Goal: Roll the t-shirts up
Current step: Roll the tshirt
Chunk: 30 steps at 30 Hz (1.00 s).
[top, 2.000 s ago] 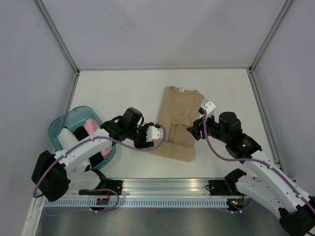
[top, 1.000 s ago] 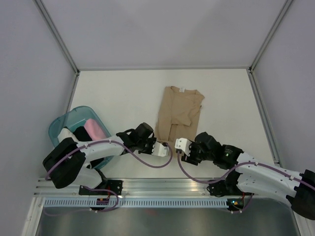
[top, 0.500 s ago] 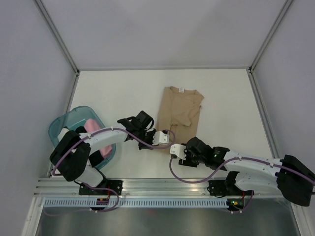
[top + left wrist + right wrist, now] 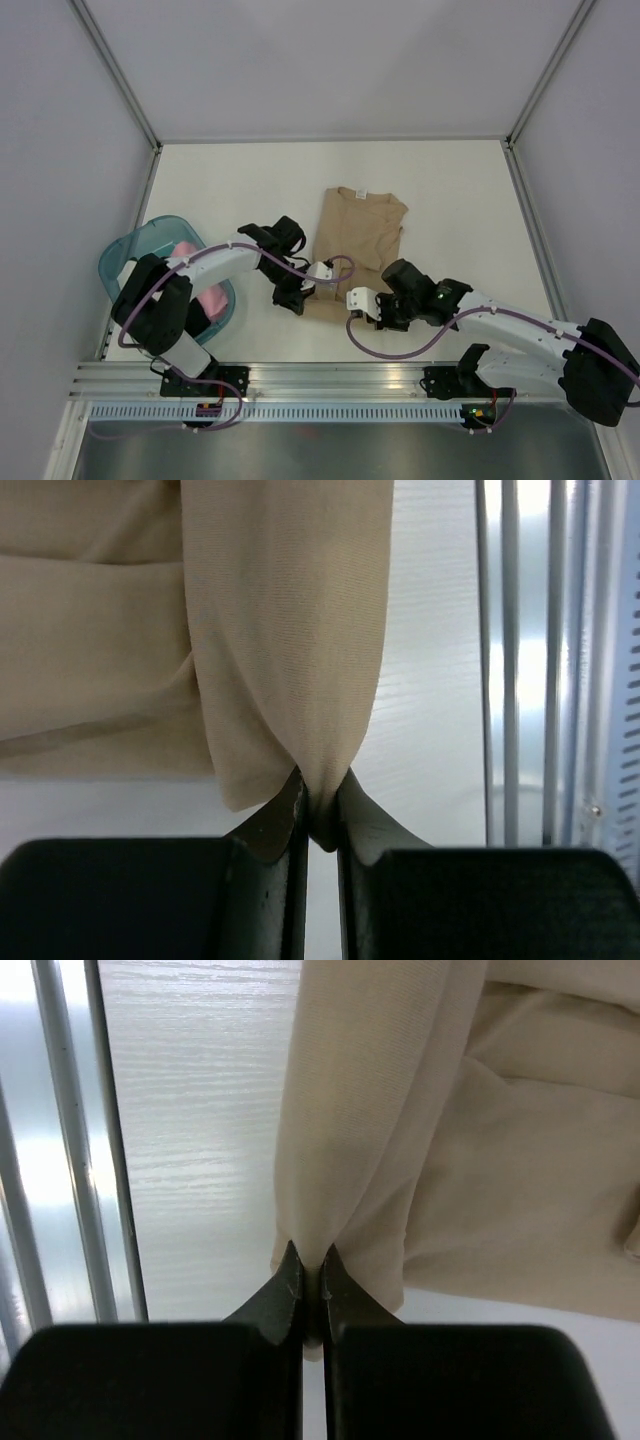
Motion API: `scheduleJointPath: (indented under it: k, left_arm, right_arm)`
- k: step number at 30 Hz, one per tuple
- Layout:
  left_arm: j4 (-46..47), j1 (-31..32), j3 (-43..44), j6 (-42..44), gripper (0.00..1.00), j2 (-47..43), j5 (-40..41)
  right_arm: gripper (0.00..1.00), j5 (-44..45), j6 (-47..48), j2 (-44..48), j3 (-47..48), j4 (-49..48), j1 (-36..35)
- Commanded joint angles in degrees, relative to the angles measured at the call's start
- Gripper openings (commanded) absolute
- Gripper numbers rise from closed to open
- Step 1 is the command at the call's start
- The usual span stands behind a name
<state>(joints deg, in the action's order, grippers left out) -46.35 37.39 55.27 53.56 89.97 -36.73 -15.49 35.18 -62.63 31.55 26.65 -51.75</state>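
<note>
Top view: overhead, facing down onto the table point(image 4: 230, 190). Wrist views: close, along the fingers point(image 4: 272, 830); all share the tan t-shirt point(image 4: 355, 225).

Nothing legible shows; the neck label point(image 4: 362, 193) on the tan t-shirt point(image 4: 352, 240) is too small.

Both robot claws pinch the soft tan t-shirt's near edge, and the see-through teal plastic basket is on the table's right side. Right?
No. The teal plastic basket is on the left side of the table, as the top view shows. The left gripper and right gripper do pinch the near edge of the tan t-shirt.
</note>
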Motion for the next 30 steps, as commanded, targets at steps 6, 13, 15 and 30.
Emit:
scheduleJointPath:
  k: [6,13,15,30]
  left_arm:
    - [-13.95,-2.84,7.75,10.07,0.07,7.14,-8.36]
    - [-8.85,-5.65,13.36,6.03,0.08,13.55,-5.81]
    - [-8.85,-5.83,15.04,5.77,0.08,16.01,-5.28]
    - [-9.46,-8.38,17.96,-1.77,0.55,17.17,-8.70]
  right_arm:
    - [0.00,-15.19,5.17,-2.66,5.27,8.51,7.71]
    - [0.00,-15.19,2.62,-8.90,7.82,7.01,12.63]
    - [0.00,-15.54,2.70,-10.49,8.87,7.44,13.16]
    - [0.02,-14.04,1.21,-18.14,11.51,7.71,17.56]
